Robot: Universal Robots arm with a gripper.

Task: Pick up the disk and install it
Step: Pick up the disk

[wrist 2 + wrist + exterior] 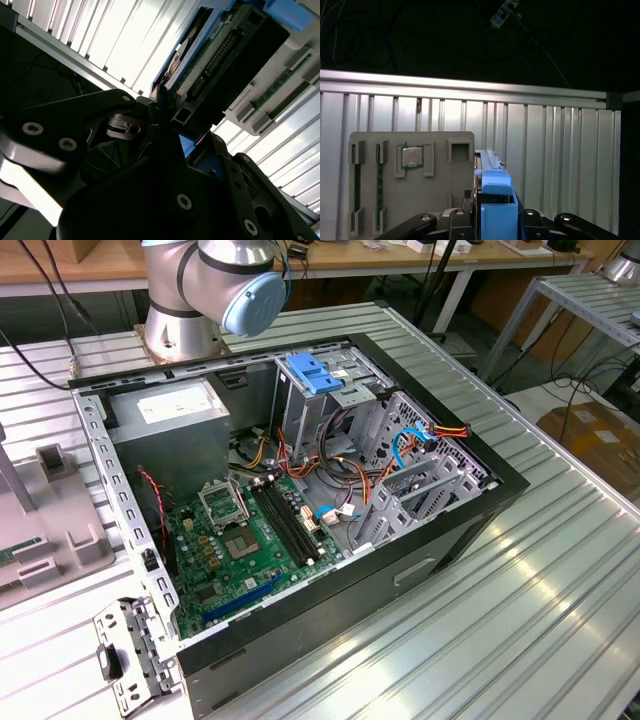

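Note:
In both wrist views the disk (492, 195) (215, 55) stands on edge, a grey metal drive with blue rails along its sides. My gripper (492, 222) (180, 125) sits at its near end, with a dark finger pressed against each flat side, so it is shut on the disk. The disk is over the grey parts holder (445, 190), at that holder's edge. Whether it still rests on the holder or hangs free of it cannot be told. In the exterior view the open computer case (450, 530) lies on its side, with the metal drive cage (335, 405) at its far end.
The parts holder (60, 530) lies at the exterior view's left and carries a processor chip (412, 156) and memory sticks (357, 195). In the case are a green motherboard (245, 540), a grey power supply (170, 415), loose cables (345, 475) and a blue bracket (312, 373) on the cage. The arm's base (200, 290) stands behind.

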